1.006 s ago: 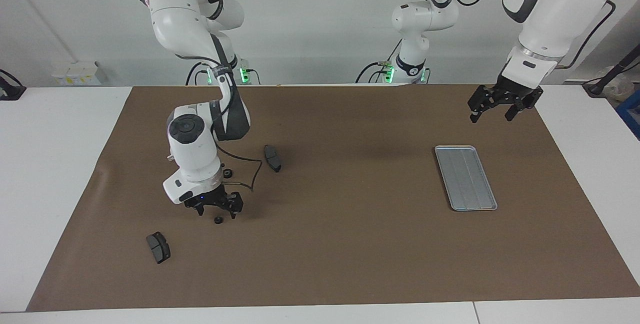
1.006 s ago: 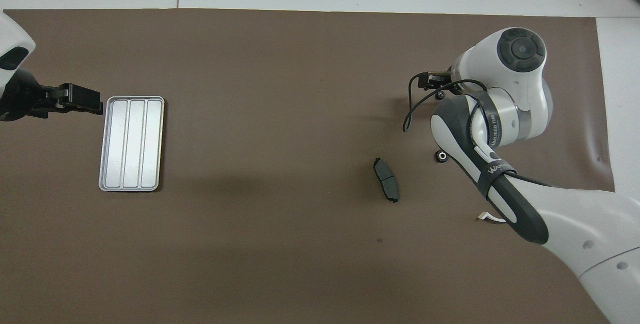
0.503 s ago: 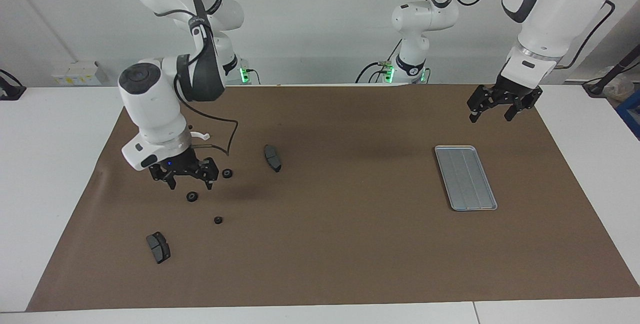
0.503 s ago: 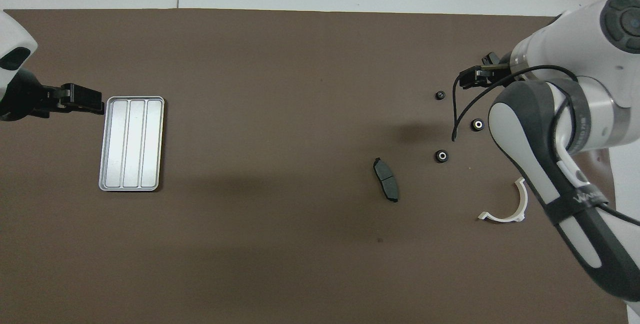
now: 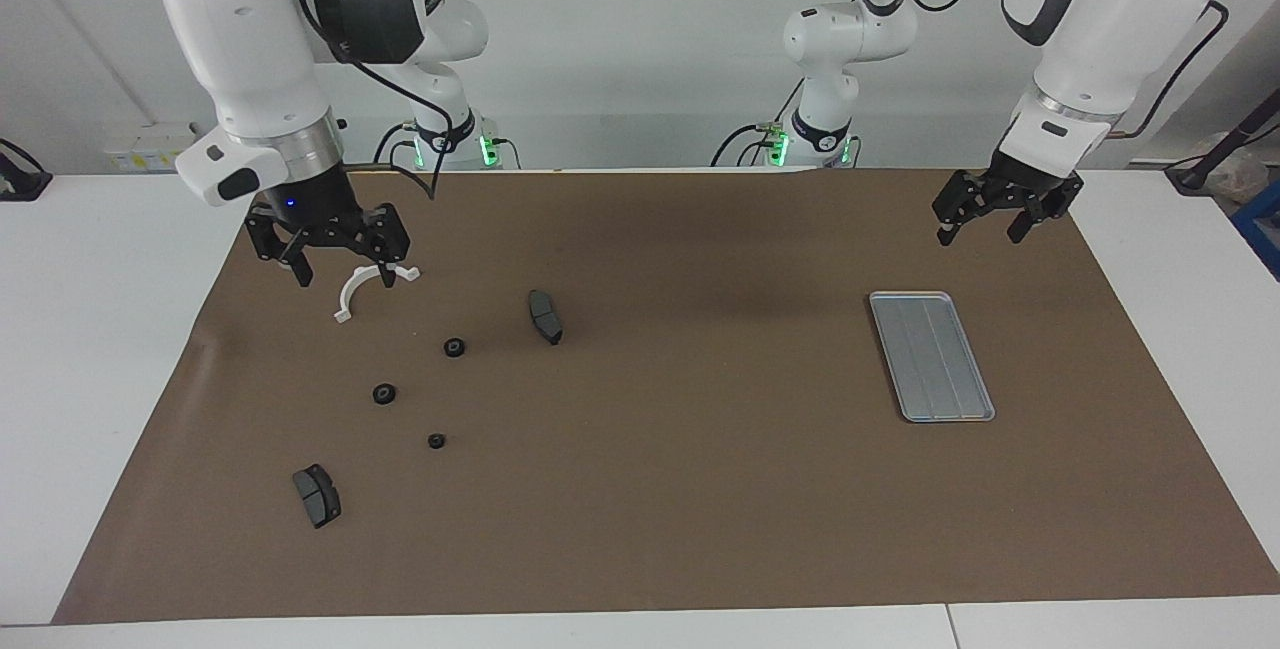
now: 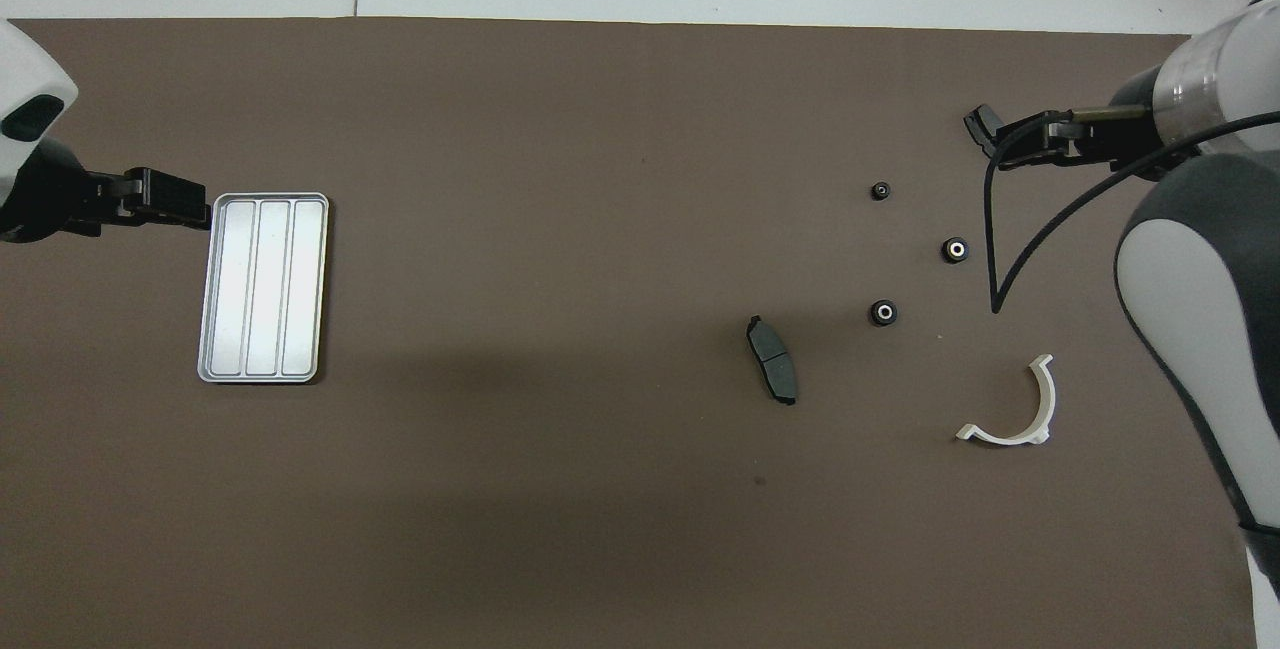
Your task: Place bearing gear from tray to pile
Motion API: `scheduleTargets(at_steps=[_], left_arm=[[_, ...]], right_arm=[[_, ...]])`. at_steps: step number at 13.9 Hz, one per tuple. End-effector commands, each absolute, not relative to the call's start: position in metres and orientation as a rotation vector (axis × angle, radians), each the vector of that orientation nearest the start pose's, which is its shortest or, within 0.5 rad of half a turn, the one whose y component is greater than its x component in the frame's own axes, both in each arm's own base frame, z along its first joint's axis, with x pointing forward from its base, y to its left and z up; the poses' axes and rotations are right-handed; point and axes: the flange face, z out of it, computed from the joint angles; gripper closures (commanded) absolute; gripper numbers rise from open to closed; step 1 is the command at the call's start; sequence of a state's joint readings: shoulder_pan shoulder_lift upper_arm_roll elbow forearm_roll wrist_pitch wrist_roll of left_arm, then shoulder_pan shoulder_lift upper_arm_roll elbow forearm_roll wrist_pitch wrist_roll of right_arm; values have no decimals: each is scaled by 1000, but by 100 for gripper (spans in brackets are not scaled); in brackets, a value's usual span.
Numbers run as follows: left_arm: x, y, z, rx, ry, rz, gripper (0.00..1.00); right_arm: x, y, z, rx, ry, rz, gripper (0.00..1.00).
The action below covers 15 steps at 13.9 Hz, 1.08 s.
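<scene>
The silver ridged tray (image 5: 930, 354) lies empty toward the left arm's end; it also shows in the overhead view (image 6: 263, 287). Three small black bearing gears (image 5: 454, 347) (image 5: 384, 394) (image 5: 436, 441) lie on the mat in the pile, among two dark brake pads (image 5: 545, 316) (image 5: 317, 495) and a white curved bracket (image 5: 365, 289). My right gripper (image 5: 340, 264) is open and empty, raised high over the gears. My left gripper (image 5: 982, 229) is open and empty, waiting in the air beside the tray.
A brown mat (image 5: 680, 489) covers most of the white table. In the overhead view the gears (image 6: 883, 312) (image 6: 955, 250) (image 6: 880, 191), one brake pad (image 6: 773, 374) and the bracket (image 6: 1015, 409) show; the right arm hides part of the second pad.
My right gripper has risen from just above the gear farthest from the robots and moved a little aside, leaving the gear on the mat. The left arm has not moved.
</scene>
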State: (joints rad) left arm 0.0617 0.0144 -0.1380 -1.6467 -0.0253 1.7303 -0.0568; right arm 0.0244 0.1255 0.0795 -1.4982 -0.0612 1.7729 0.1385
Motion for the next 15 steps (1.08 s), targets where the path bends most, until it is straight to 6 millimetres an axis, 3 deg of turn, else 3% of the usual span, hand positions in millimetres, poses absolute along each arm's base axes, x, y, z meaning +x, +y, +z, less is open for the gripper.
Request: scheduleTargets(at_steps=[1, 6, 8, 12, 15], left_arm=[[569, -45, 593, -3185, 47, -118, 0], [569, -45, 593, -3185, 47, -118, 0], [569, -45, 593, -3185, 47, -116, 0], [569, -45, 593, -3185, 47, -116, 0], [569, -45, 593, -3185, 45, -116, 0]], right_arm=[[597, 50, 617, -3159, 12, -197, 0], [549, 43, 629, -3166, 39, -18, 0], [548, 40, 628, -3156, 51, -7, 0], [523, 40, 623, -3161, 62, 77, 0], [520, 42, 626, -3144, 82, 85, 0]])
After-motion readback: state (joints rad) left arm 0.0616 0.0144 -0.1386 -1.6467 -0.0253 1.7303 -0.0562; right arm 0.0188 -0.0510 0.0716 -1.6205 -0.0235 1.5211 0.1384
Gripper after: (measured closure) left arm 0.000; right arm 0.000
